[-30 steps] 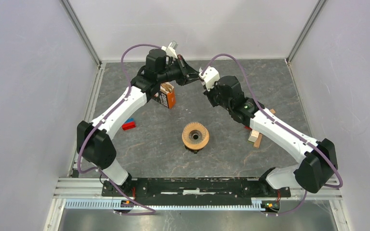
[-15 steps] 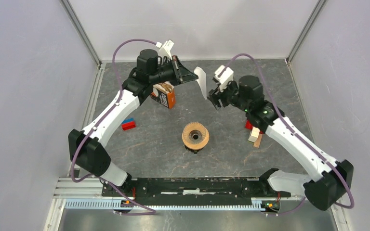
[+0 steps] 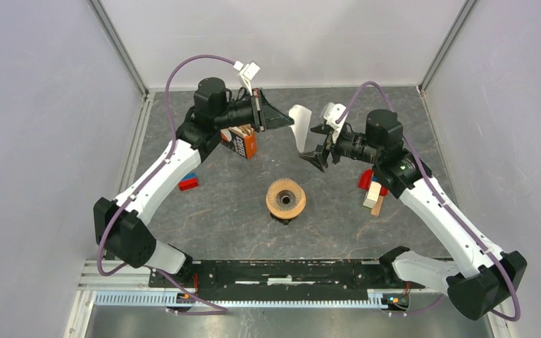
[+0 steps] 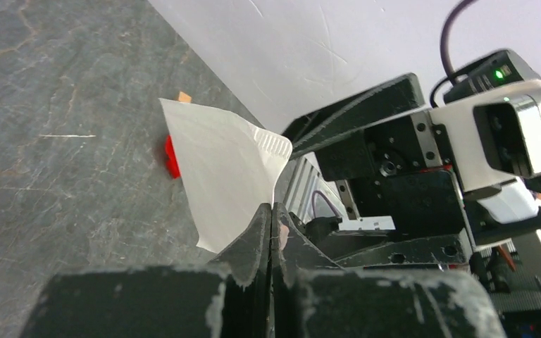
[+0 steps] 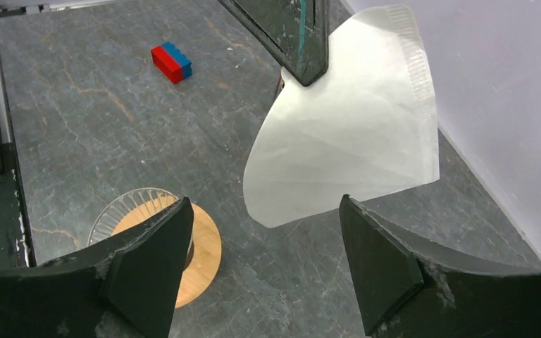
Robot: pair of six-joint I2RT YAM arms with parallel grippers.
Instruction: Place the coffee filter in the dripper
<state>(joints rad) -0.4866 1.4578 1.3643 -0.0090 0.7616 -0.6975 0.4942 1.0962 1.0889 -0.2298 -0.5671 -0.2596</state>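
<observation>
White folded paper filter (image 5: 352,141) hangs in air on far side of clear ribbed glass dripper with tan wooden collar (image 3: 286,199). Pinched at one corner by left gripper (image 4: 271,211), jaws pressed onto paper. Beside filter, right gripper (image 3: 315,146) spread wide, touching nothing. Risks: thin corner pinch slips and filter drops beside dripper; filter, unopened, crumples on rim instead of seating.
</observation>
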